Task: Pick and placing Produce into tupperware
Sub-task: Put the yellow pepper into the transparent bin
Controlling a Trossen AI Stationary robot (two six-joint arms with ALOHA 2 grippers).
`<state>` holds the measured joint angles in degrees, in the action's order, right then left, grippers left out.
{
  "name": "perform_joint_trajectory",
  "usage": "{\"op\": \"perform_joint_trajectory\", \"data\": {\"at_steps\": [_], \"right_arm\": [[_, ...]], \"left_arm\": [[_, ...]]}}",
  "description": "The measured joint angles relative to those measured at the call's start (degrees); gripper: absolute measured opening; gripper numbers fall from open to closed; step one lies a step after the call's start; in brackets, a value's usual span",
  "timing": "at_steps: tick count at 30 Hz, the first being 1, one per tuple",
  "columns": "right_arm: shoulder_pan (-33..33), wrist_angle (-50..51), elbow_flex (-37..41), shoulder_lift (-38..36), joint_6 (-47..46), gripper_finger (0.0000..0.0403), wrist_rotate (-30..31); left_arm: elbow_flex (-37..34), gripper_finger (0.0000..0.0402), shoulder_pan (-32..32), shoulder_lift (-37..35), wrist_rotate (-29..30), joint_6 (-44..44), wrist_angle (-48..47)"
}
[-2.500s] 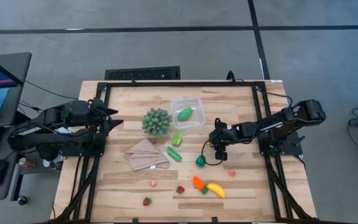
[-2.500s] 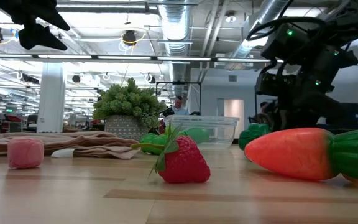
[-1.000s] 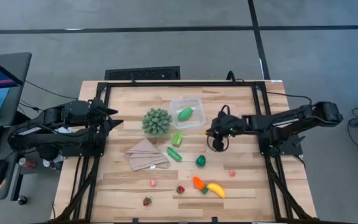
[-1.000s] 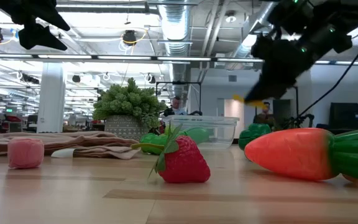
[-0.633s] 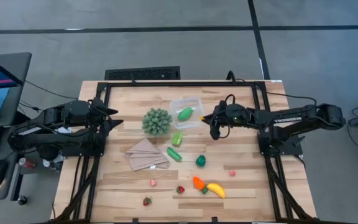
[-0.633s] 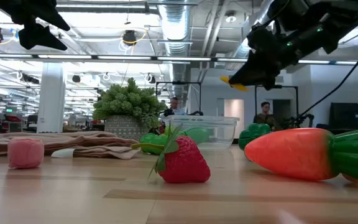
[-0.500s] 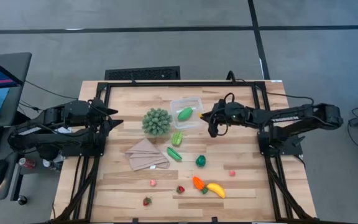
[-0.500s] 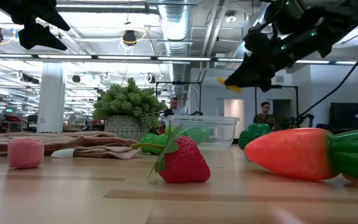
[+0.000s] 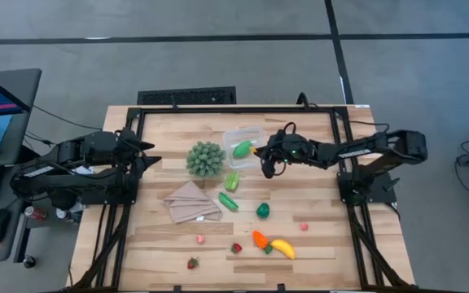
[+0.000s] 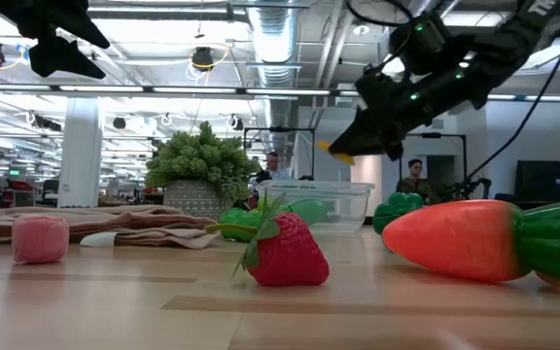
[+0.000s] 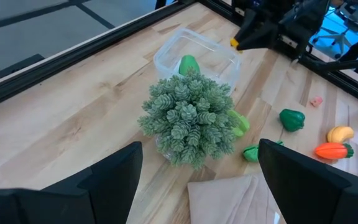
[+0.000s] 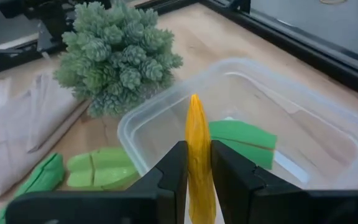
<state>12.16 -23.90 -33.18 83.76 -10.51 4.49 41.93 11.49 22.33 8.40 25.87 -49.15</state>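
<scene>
The right arm is stretching out long and low from its base at the right side of the desk (image 9: 316, 236), reaching toward the middle, with the right pincer (image 9: 259, 152) hanging over the near-right edge of the tupperware (image 9: 245, 146). In the low view it's angling down and forward above the clear rim. Its fingers are clamped together on a thin yellow-orange piece of produce (image 12: 197, 149), which is sticking out past the fingertips and pointing into the container. I can't tell exactly what that piece is.

The tupperware is sitting near the back centre of the desk, just beside the spiky green ball (image 9: 205, 159), and it's already holding one green pod (image 9: 242, 148).

The left arm is waiting folded up at the left edge of the desk, left pincer (image 9: 149, 150) with its fingers standing wide apart, holding nothing, pointing toward the ball.

The rest of the produce is lying out on the desk:
- two green pods (image 9: 231, 181) just in front of the container
- green pepper (image 9: 262, 211) a bit nearer the front
- carrot (image 9: 260, 239) and banana (image 9: 283, 248) touching each other near the front
- small strawberries (image 9: 236, 247) scattered along the front

The tan cloth (image 9: 190, 203) is sitting in front of the ball. No readable writing or brand anywhere that I can make out.
</scene>
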Motion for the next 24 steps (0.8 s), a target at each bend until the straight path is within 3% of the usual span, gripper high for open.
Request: {"op": "perform_joint_trajectory", "data": {"at_steps": [12, 24], "right_arm": [[0.8, 9.4, -10.4, 6.6, 5.0, 0.0063, -0.2], [2.6, 14.9, -12.0, 6.6, 6.1, 0.0063, -4.1]], "left_arm": [[0.0, 0.0310, 0.0, 0.0, 0.0, 0.0, 0.1], [0.0, 0.0310, 0.0, 0.0, 0.0, -1.1, 0.1]]}}
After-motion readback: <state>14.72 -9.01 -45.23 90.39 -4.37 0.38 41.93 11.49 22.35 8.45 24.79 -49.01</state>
